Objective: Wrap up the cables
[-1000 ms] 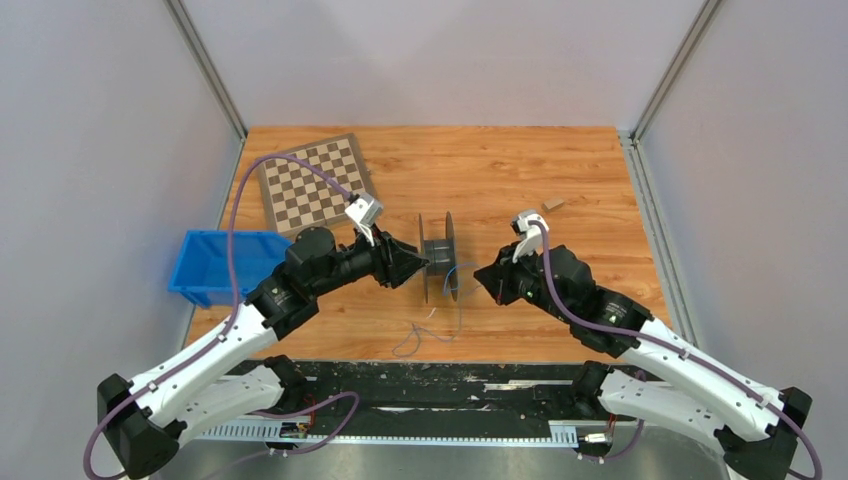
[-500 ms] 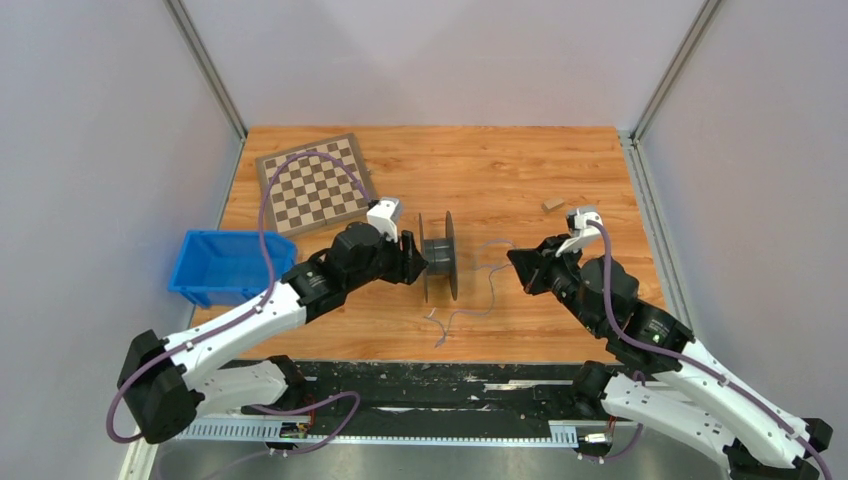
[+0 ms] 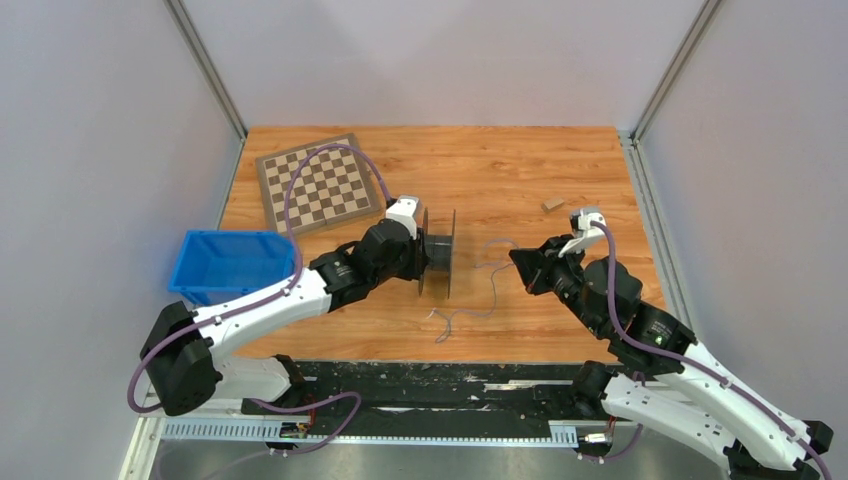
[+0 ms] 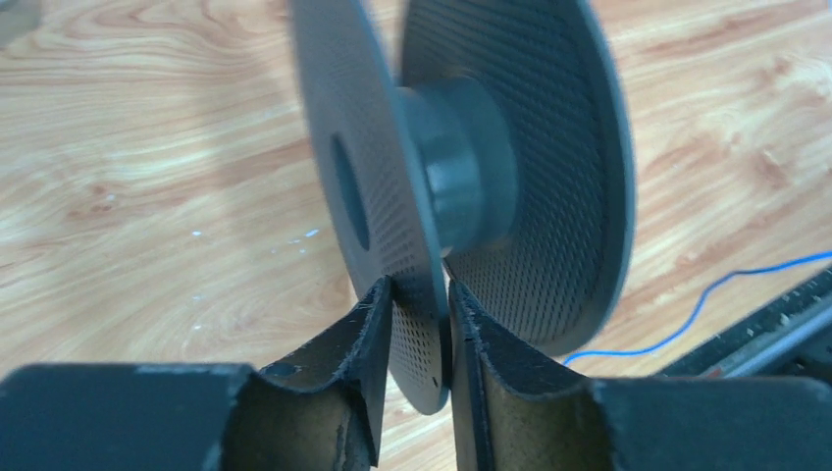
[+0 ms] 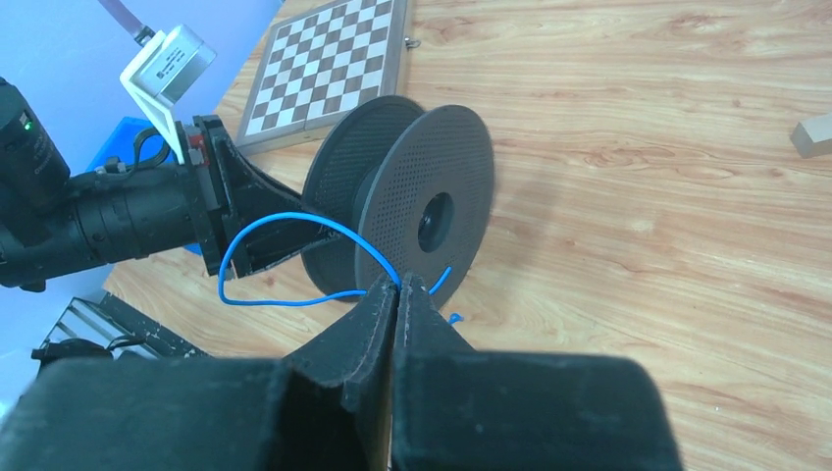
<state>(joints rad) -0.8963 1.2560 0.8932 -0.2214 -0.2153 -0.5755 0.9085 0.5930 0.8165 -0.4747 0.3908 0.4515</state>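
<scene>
The left arm (image 3: 260, 310) reaches low over the counter (image 3: 520, 170), jaws clamped on the near disc of the spool (image 4: 510, 147). The right arm (image 3: 700, 370) angles inward, jaws pinched together on the blue cable (image 5: 285, 221), which loops ahead of them.

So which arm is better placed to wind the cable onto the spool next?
Right, probably. The right gripper is shut on the cable beside the spool; the left gripper straddles the spool's disc.
</scene>
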